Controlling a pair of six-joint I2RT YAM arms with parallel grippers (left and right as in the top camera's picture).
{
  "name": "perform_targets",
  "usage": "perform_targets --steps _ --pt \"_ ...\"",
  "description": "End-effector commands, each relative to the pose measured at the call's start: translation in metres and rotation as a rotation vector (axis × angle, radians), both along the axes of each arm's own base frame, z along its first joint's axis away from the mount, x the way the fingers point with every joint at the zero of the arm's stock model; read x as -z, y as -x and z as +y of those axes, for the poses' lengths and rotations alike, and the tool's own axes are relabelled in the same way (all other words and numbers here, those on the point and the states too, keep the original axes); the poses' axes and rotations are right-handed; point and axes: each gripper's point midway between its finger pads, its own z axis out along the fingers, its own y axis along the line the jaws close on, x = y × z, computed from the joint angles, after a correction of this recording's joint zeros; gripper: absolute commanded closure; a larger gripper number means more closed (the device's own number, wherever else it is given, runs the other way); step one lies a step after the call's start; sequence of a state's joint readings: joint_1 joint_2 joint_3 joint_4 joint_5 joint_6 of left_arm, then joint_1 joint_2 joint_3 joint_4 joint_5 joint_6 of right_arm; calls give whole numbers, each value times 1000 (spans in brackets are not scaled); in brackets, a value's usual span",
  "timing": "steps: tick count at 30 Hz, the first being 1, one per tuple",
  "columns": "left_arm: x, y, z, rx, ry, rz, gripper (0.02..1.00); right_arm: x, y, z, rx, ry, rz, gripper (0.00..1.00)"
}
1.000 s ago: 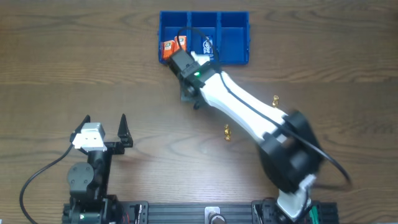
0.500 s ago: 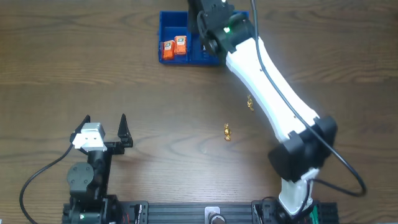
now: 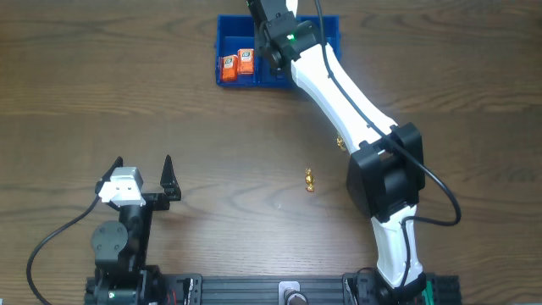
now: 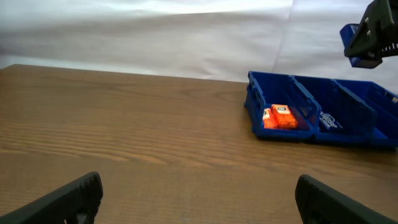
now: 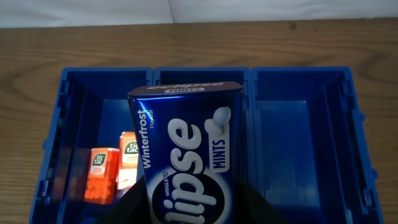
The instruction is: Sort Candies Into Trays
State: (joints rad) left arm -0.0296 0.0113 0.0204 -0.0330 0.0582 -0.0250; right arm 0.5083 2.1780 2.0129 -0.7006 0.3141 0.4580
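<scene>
Above the blue tray [image 5: 249, 78], the right gripper [image 4: 367, 40] is clamped on a mint tin [image 5: 186, 162]. The tin's long axis runs on from the fingers toward the tray's middle compartment. Orange boxes [image 5: 102, 175] lie in the neighbouring end one. Well apart from the tray, the left gripper [image 4: 199, 199] sits spread and empty.

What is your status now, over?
Right gripper shut on tin, above tray. Left gripper open, over table. Two gold candies on table, away from tray.
</scene>
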Motion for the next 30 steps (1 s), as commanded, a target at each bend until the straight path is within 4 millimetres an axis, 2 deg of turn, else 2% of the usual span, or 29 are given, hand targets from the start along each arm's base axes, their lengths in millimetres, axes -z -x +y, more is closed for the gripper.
perform_targets --steps 1,6,8,11,13,18,21,24,28,30 --pt "16 1 -1 11 -10 51 20 30 -5 -3 15 24 41 746" --pt "16 1 -1 11 -10 51 20 33 -6 -5 24 22 47 744" --pt "16 1 -1 11 -10 51 20 33 -7 -6 25 22 47 706" --pt "16 1 -1 11 -10 51 23 33 -7 -7 28 22 47 454" --pt "16 1 -1 11 -10 51 20 33 -8 -8 30 22 46 332" --pt "16 1 -1 11 -10 51 20 27 -8 -9 23 24 37 277" --pt "16 1 -1 11 -10 51 23 3 -1 -12 8 30 20 270" --pt "16 1 -1 11 -10 50 20 -29 15 -21 -8 39 10 257" --pt "16 1 -1 11 -10 51 20 -65 53 -39 -13 58 43 237" --pt "16 1 -1 11 -10 51 20 -72 76 -48 -20 74 73 233"
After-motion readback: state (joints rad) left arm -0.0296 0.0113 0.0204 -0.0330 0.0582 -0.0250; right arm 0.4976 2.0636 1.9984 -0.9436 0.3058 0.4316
